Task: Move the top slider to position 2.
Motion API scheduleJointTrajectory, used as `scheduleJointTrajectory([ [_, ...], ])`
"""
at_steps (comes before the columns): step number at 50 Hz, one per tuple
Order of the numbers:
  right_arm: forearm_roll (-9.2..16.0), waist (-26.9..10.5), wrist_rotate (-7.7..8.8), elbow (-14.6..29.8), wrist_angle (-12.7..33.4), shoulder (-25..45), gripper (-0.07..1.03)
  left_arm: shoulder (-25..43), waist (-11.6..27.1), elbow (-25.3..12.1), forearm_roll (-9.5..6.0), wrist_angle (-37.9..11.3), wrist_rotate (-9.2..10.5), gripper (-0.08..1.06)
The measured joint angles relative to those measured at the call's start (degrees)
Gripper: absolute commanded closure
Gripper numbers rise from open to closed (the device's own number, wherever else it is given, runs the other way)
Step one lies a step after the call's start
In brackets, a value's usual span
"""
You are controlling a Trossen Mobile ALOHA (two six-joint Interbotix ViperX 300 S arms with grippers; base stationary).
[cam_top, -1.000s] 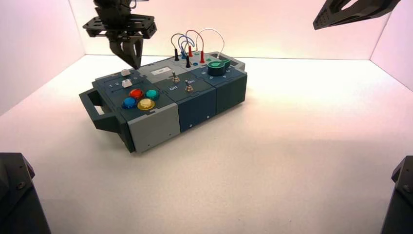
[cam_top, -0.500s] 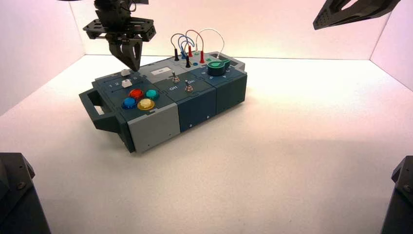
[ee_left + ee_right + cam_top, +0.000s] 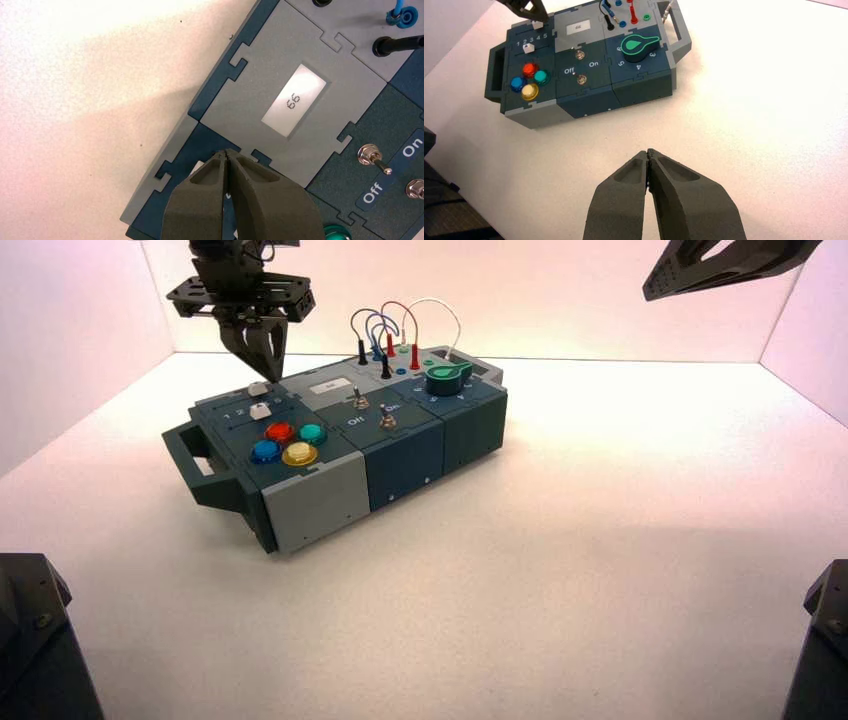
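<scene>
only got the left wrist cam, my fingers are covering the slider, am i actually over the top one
Observer: No. In the high view the left gripper hangs just to the right of the top slider, apparently not touching it.
Operator: where's the other slider
Observer: The lower slider sits beside the coloured buttons, clear of your fingertips.
Operator: right arm in the way
Observer: No. The right gripper is shut, held above the table in front of the box.
</scene>
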State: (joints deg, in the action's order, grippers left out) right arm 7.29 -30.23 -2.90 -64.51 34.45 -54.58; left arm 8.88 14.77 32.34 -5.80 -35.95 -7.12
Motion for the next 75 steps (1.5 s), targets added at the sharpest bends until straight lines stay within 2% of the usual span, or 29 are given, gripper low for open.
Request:
scheduleJointTrajectory([
  [75,0.0,0.0,0.09,0.0,0.0,0.0,0.98,-0.2,-1.4,3.2,0.53,0.2,-0.09,1.01],
])
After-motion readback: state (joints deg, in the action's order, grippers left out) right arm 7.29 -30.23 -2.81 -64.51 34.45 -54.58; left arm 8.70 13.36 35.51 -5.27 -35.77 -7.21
